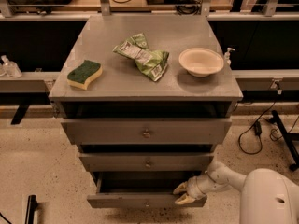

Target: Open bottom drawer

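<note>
The bottom drawer (pixel 135 200) is the lowest of three grey drawers in the cabinet, and it stands pulled out a little, with a dark gap showing above its front. Its small round knob (pixel 147 203) sits at the centre of the front. My gripper (pixel 183 193) reaches in from the lower right on a white arm and rests at the right end of the drawer's top edge. One tan finger (pixel 181 187) lies above the edge and another lower on the front.
On the cabinet top (pixel 112 80) lie a green and yellow sponge (pixel 84 73), a green chip bag (pixel 145 57) and a white bowl (pixel 201 61). The two upper drawers (pixel 146 133) also stand slightly out. Cables (pixel 254 129) trail on the floor at right.
</note>
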